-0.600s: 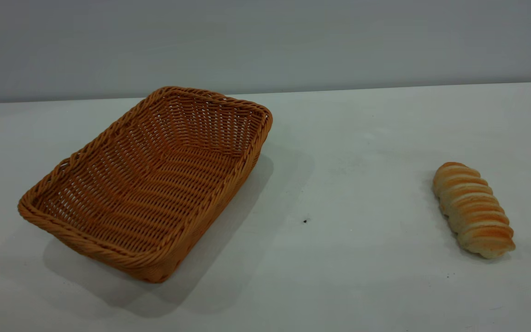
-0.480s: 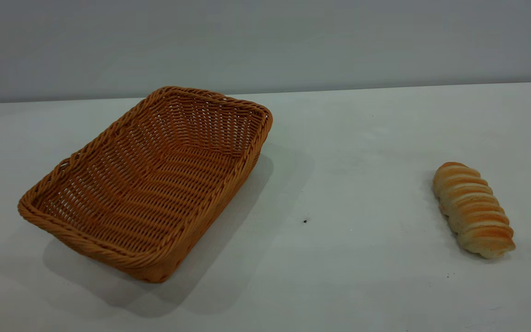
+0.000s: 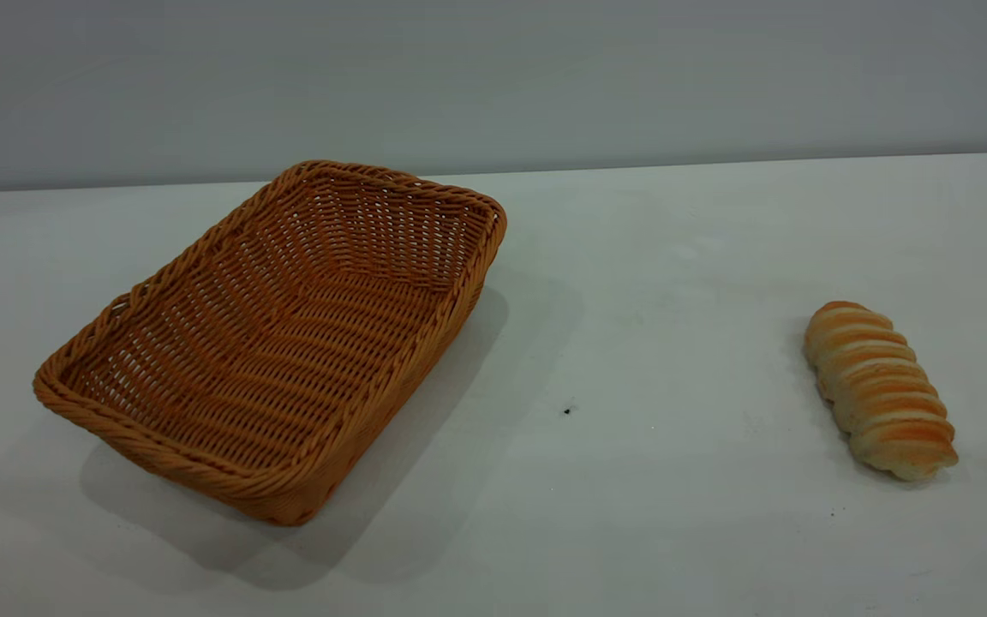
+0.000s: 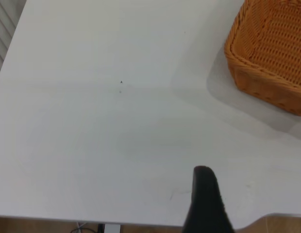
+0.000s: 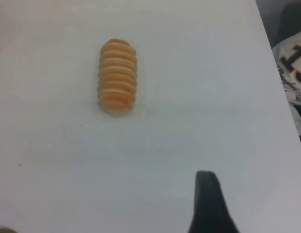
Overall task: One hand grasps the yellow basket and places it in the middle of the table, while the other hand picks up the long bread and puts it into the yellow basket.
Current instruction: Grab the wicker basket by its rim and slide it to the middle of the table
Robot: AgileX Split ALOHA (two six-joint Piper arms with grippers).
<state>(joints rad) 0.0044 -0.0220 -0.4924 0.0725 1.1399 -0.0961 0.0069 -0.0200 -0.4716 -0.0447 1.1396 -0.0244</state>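
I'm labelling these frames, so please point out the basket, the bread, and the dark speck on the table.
basket (image 3: 279, 343), exterior view, woven floor inside.
bread (image 3: 879, 390), exterior view, middle of its ridged top.
dark speck (image 3: 567, 411), exterior view, the speck itself, between the two.

yellow basket (image 3: 275, 343) left, long bread (image 3: 879, 388) right, well apart.

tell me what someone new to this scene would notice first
The large orange-tan woven wicker basket dominates the left half of the white tabletop, sitting empty and at an angle. Far off to the right lies the small golden-brown ridged long bread, alone and well apart from the basket. No gripper touches either; only one black fingertip of each shows at the edge of its own wrist view.
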